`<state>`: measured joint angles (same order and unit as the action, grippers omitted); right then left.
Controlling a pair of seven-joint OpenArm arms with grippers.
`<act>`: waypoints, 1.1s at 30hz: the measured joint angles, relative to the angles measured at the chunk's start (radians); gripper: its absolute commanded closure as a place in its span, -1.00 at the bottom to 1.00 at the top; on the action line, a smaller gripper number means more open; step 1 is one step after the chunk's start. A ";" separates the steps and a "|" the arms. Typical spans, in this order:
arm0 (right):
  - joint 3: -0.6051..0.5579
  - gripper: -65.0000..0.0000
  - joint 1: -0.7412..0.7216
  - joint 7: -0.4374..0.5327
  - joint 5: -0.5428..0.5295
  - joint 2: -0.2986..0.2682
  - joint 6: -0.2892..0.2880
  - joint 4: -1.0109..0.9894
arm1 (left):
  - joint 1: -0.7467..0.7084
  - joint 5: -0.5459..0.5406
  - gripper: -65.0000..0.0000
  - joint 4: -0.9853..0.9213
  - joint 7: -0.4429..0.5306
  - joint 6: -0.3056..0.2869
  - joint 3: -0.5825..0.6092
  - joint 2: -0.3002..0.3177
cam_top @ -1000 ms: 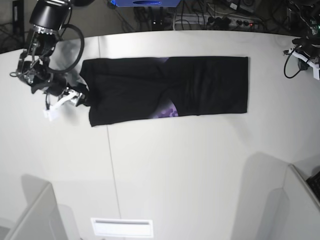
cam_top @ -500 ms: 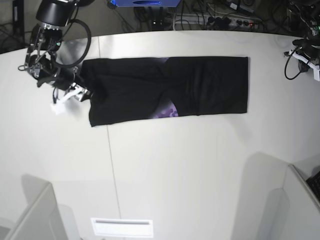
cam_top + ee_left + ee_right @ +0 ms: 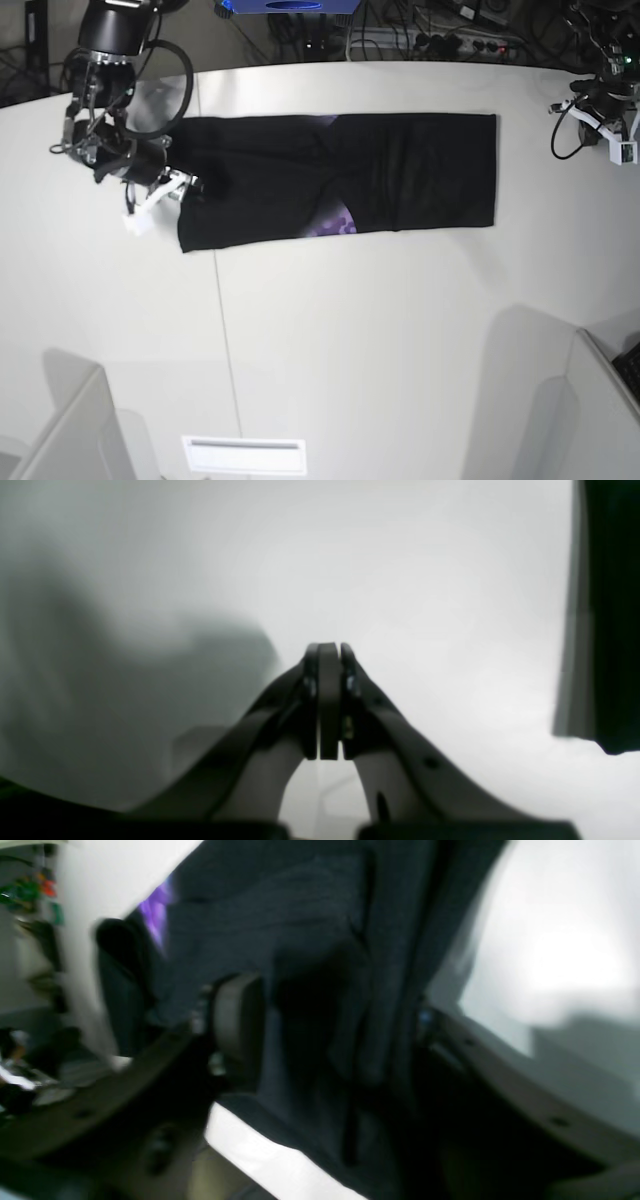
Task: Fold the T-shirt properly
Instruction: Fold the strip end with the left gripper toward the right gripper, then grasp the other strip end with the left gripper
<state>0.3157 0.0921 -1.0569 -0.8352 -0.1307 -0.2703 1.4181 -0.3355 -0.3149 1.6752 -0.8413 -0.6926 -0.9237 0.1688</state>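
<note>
The black T-shirt (image 3: 420, 170) lies folded into a long band across the far half of the white table (image 3: 350, 330), with a bit of purple print (image 3: 338, 222) showing at its front edge. My right gripper (image 3: 190, 187) sits at the band's left end. In the right wrist view its jaws stand apart around bunched black cloth (image 3: 320, 990), with one pad (image 3: 235, 1030) against the fabric; the view is blurred. My left gripper (image 3: 330, 647) hangs shut and empty over bare table. Its arm (image 3: 605, 105) is off the shirt's right end.
Cables and power strips (image 3: 440, 40) line the table's back edge. A white label (image 3: 243, 455) lies at the front edge, between grey panels (image 3: 70, 430) in both lower corners. A seam (image 3: 222, 330) runs down the table left of centre.
My right gripper has moved right onto the shirt's left end and its jaws have narrowed around the cloth. The left arm has shifted slightly left.
</note>
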 measured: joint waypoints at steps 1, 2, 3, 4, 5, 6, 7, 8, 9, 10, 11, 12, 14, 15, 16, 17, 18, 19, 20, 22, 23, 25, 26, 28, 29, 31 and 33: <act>0.000 0.54 -0.003 0.002 0.028 0.001 0.000 0.000 | 0.001 0.000 1.00 0.000 0.000 0.000 0.021 0.001; 0.000 0.73 -0.009 0.000 0.055 0.002 0.000 0.000 | 0.001 0.000 1.00 0.000 0.000 0.000 0.044 0.000; 0.000 0.92 -0.014 -0.006 0.078 0.002 0.000 0.000 | 0.003 -0.004 1.00 0.000 0.000 0.000 0.067 -0.002; 0.000 1.00 -0.021 -0.009 0.092 0.003 0.000 0.000 | 0.003 -0.003 1.00 0.000 0.001 0.000 0.098 -0.005; 0.000 1.00 -0.028 -0.009 0.099 0.003 0.000 -0.004 | 0.002 -0.005 1.00 0.000 0.001 0.000 0.126 -0.012; -0.001 1.00 -0.034 0.003 0.108 0.003 0.000 -0.006 | 0.000 -0.005 1.00 0.002 0.008 0.000 0.149 -0.024; -0.002 1.00 -0.033 0.026 0.115 0.003 0.000 -0.006 | 0.000 -0.007 1.00 0.002 0.008 0.000 0.170 -0.039; -0.002 1.00 -0.033 0.038 0.116 0.002 0.001 -0.006 | 0.000 -0.006 1.00 -0.001 0.006 0.000 0.190 -0.051; -0.002 1.00 -0.033 0.040 0.116 0.002 0.000 -0.005 | 0.000 -0.006 1.00 -0.005 0.007 0.000 0.210 -0.057; -0.002 1.00 -0.033 0.040 0.119 0.002 0.000 -0.003 | 0.000 -0.006 1.00 -0.011 0.008 0.000 0.233 -0.056; -0.004 1.00 -0.033 0.041 0.123 0.002 0.001 0.003 | 0.002 -0.005 1.00 -0.016 0.008 0.000 0.258 -0.053; -0.006 1.00 -0.032 0.040 0.138 0.002 0.001 0.013 | 0.003 -0.003 1.00 -0.022 0.008 0.000 0.282 -0.049; -0.007 1.00 -0.029 0.037 0.161 0.002 0.009 0.037 | 0.006 -0.008 1.00 -0.021 0.016 0.015 0.328 -0.048; -0.008 1.00 -0.027 0.034 0.166 0.001 0.011 0.048 | 0.009 -0.008 1.00 -0.019 0.021 0.040 0.351 -0.048; -0.008 1.00 -0.025 0.030 0.169 -0.001 0.013 0.058 | 0.017 -0.008 1.00 -0.019 0.023 0.050 0.375 -0.049; -0.008 1.00 -0.025 0.029 0.171 -0.003 0.013 0.066 | 0.026 -0.010 1.00 -0.019 0.021 0.063 0.395 -0.050; -0.008 1.00 -0.025 0.028 0.172 -0.004 0.013 0.070 | 0.036 -0.011 1.00 -0.023 0.019 0.064 0.409 -0.051; -0.008 1.00 -0.025 0.029 0.172 -0.003 0.013 0.072 | 0.040 -0.011 1.00 -0.024 0.018 0.064 0.415 -0.053; -0.008 1.00 -0.025 0.028 0.176 -0.003 0.013 0.074 | 0.042 -0.013 1.00 -0.024 0.017 0.064 0.417 -0.052; -0.008 1.00 -0.025 0.028 0.176 -0.003 0.013 0.081 | 0.042 -0.014 1.00 -0.021 0.015 0.066 0.414 -0.055; -0.008 1.00 -0.024 0.027 0.180 -0.003 0.013 0.092 | 0.042 -0.008 1.00 -0.019 0.015 0.068 0.412 -0.063; -0.008 1.00 -0.016 0.024 0.182 -0.003 0.013 0.128 | 0.055 -0.005 1.00 -0.020 0.007 0.068 0.414 -0.069; -0.008 1.00 -0.012 0.024 0.182 -0.003 0.014 0.147 | 0.059 -0.006 1.00 -0.021 0.004 0.067 0.415 -0.070; -0.035 1.00 -0.009 0.027 0.190 -0.010 0.024 0.179 | 0.061 -0.005 1.00 -0.022 0.004 0.068 0.415 -0.071; -0.057 1.00 -0.008 0.025 0.196 -0.010 0.026 0.200 | 0.060 -0.005 1.00 -0.022 0.004 0.068 0.415 -0.071; -0.095 1.00 0.003 0.028 0.239 0.000 0.060 0.260 | 0.061 -0.004 1.00 -0.022 0.004 0.068 0.415 -0.074; -0.147 1.00 0.013 0.025 0.305 0.002 0.089 0.312 | 0.060 -0.006 1.00 -0.021 0.006 0.068 0.423 -0.076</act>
<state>0.1688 0.1055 -1.0317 -0.5301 -0.1284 -0.1814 1.7306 -0.2752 -0.3210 1.6539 -0.8349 -0.6247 -0.5007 0.0925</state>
